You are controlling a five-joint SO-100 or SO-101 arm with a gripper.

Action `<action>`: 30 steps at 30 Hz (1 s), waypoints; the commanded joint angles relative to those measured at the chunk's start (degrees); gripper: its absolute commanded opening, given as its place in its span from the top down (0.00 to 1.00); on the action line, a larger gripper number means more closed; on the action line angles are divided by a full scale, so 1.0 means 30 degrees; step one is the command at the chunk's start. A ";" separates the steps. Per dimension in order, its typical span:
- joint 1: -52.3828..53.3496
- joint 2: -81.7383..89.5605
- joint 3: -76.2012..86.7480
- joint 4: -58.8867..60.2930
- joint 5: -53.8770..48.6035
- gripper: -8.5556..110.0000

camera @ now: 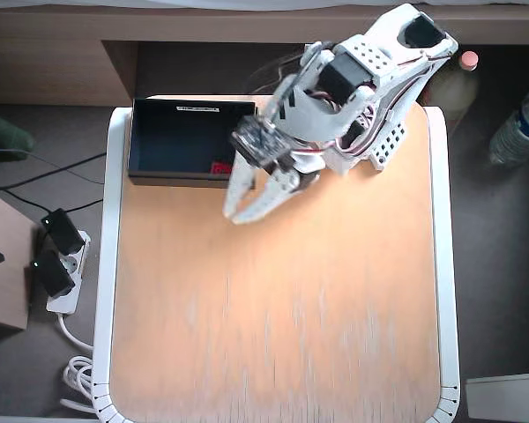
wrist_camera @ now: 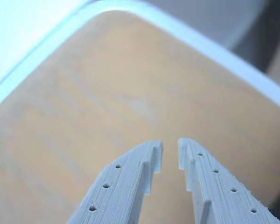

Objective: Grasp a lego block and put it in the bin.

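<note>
- In the overhead view the white arm (camera: 370, 79) reaches from the far right corner toward the left and near side, its wrist bent downward.
- The hand (camera: 236, 214) points down and toward the near left.
- In the wrist view the hand (wrist_camera: 170, 151) holds nothing; its two fingertips are slightly parted, with a narrow gap between them.

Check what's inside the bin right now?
In the overhead view the bin holds the red lego block at its lower right corner. The tool covers the bin's right end; the rest looks empty apart from the block.
</note>
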State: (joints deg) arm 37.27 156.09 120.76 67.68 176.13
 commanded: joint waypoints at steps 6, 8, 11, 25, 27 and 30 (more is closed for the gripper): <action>-0.5273 0.3252 0.3135 -0.0498 0.0820 0.92; -0.6094 0.3867 0.4365 -0.0850 0.0879 0.93; -0.7061 0.4600 0.6035 -0.1289 0.0967 0.93; -0.9844 0.9170 1.3799 -0.3311 0.1172 0.92; -0.9902 0.9756 1.4766 -0.3311 0.1260 0.92; -1.0020 1.0254 1.5908 -0.3311 0.1348 0.92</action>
State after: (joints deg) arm 8.00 183.69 167.52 60.03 179.91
